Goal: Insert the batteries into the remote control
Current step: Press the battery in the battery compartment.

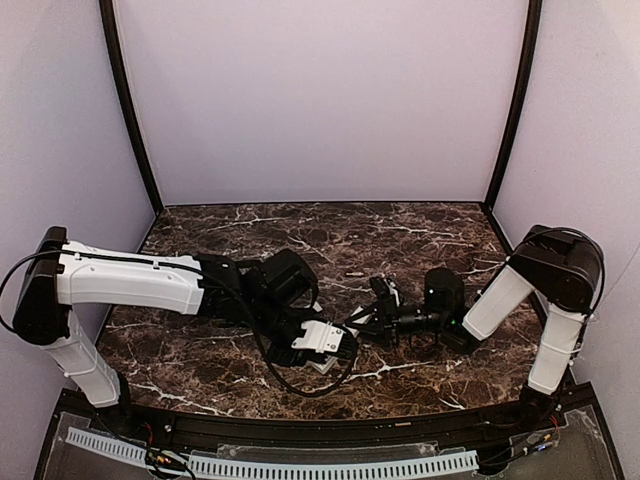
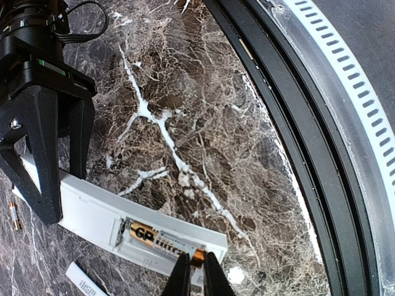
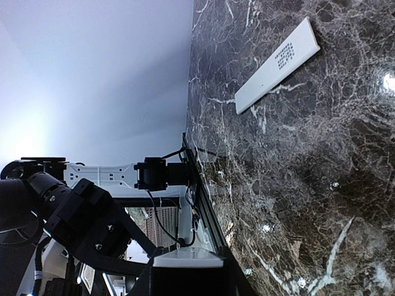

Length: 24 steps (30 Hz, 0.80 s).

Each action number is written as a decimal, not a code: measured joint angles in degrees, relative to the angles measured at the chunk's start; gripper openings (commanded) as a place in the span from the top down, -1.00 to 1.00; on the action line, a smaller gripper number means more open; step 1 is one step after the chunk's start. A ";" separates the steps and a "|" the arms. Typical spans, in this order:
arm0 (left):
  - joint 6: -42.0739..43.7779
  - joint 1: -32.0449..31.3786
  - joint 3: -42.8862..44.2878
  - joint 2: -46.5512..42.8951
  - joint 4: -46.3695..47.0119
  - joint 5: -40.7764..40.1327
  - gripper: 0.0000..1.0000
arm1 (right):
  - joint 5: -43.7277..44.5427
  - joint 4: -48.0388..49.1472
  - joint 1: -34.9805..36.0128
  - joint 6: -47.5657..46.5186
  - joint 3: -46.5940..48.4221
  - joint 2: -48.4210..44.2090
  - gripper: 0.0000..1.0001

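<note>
The remote control lies white and back-up on the marble, its battery bay open. A gold-and-black GP battery lies in the bay. My left gripper is shut on the battery's orange end at the remote's near end. My right gripper is shut across the remote's other end; its black fingers straddle the body. In the right wrist view the remote's white edge sits between my right gripper's jaws. In the top view both grippers, left and right, meet mid-table. The remote's dark grey end is hidden.
A second loose battery lies on the marble beyond the right gripper. A thin flat white strip lies apart on the marble, and it also shows in the left wrist view. The table's black front rail runs close by.
</note>
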 measured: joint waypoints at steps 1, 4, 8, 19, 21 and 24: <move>-0.07 0.00 0.11 0.17 -0.11 0.02 0.85 | 0.00 -0.26 0.00 0.02 0.00 0.00 1.00; -0.22 0.00 0.24 0.59 -0.39 0.04 0.86 | 0.15 -0.72 0.11 0.02 0.00 0.20 1.00; -0.55 0.00 0.28 1.11 -0.61 0.28 0.85 | 0.39 -1.42 0.37 0.00 0.00 0.31 1.00; -0.63 0.02 0.59 2.34 -0.85 0.33 0.86 | 1.07 -2.97 0.61 -0.66 0.00 0.31 1.00; -0.63 0.02 0.57 2.34 -0.85 0.31 0.86 | 1.07 -2.97 0.61 -0.76 0.00 0.31 1.00; -0.61 0.02 0.11 2.05 -0.44 0.24 0.86 | 1.11 -2.97 0.63 -1.11 0.00 0.31 1.00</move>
